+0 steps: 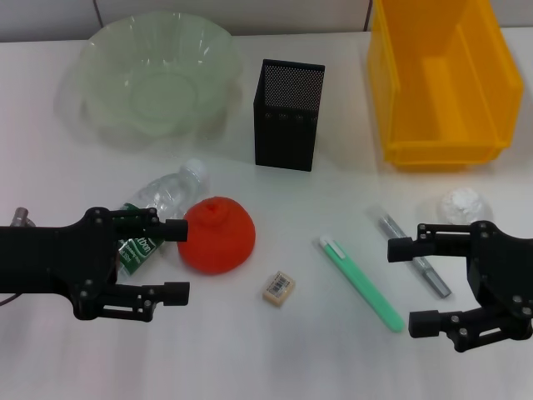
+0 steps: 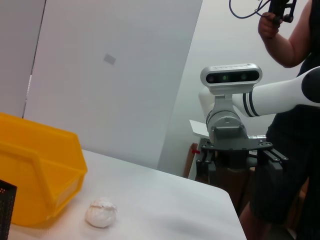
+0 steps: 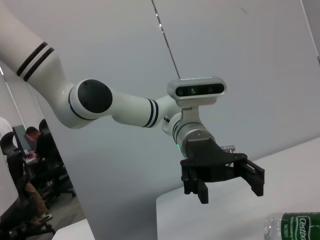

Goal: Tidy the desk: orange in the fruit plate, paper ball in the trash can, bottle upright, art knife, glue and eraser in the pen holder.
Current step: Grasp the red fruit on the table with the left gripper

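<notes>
We see the desk [image 1: 250,350] as a plain white tabletop. At its far left stands the fruit plate [image 1: 154,75], a pale-green translucent bowl with a fluted rim, holding nothing. The black mesh pen holder [image 1: 287,115] stands upright near the middle, and the yellow trash can [image 1: 441,79] sits at the far right. The bottle [image 1: 162,208] lies on its side, cap pointing toward the plate, touching the red-orange orange [image 1: 218,236] beside it. The small beige eraser [image 1: 278,287] rests just right of the orange. The white paper ball [image 1: 460,202] lies near the trash can's front.
</notes>
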Robot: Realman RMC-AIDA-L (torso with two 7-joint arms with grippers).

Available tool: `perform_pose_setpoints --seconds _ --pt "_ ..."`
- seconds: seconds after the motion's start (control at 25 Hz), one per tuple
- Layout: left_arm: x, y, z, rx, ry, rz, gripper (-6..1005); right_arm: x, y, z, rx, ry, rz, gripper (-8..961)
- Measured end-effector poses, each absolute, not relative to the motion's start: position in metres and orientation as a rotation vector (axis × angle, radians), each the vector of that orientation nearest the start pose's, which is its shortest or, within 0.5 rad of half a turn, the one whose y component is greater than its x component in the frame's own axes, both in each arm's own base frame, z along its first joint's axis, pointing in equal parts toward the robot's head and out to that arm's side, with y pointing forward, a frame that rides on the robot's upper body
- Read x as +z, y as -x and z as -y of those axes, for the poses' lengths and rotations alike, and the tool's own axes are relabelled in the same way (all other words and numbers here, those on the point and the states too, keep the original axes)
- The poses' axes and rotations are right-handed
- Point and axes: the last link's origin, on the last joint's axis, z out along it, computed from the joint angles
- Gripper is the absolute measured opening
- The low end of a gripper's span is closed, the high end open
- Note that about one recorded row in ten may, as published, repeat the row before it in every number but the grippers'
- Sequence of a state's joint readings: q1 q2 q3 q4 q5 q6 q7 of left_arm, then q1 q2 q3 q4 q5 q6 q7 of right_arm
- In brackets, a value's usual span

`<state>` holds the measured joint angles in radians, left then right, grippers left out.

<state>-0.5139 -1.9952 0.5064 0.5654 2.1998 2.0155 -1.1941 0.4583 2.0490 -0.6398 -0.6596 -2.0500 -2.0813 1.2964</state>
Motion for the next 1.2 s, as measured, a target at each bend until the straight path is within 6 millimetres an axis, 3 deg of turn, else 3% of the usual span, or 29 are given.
perform_pose_setpoints --seconds 0.4,0.6,0.72,0.76,0.8,0.96,1.04,1.2 --pt "0.032 0.272 -0.268 -0.922 3.014 0.434 798 0.024 -0.255 -0.253 1.055 3.044 -0.466 850" --pt "0.033 0.268 -0.281 -0.873 2.981 0.478 798 0.025 -0.262 -0.252 1.041 3.001 -0.504 850" --pt "0.032 0.258 -0.300 -0.779 2.953 0.500 798 0.024 -0.273 -0.247 1.023 2.945 -0.569 849" --pt "0.028 0.248 -0.314 -0.677 2.956 0.490 798 0.025 -0.280 -0.244 1.013 2.905 -0.610 849" --pt "0.028 0.248 -0.314 -0.677 2.956 0.490 798 0.025 -0.280 -0.244 1.013 2.905 -0.610 849" --pt "0.003 0.223 -0.340 -0.391 3.038 0.414 799 0.024 -0.295 -0.233 1.010 2.835 -0.697 849" --pt "-0.016 0.217 -0.347 -0.212 3.074 0.354 799 0.024 -0.300 -0.229 1.013 2.808 -0.721 849" --pt "-0.025 0.219 -0.352 -0.125 3.053 0.320 799 0.023 -0.303 -0.225 1.014 2.794 -0.743 848"
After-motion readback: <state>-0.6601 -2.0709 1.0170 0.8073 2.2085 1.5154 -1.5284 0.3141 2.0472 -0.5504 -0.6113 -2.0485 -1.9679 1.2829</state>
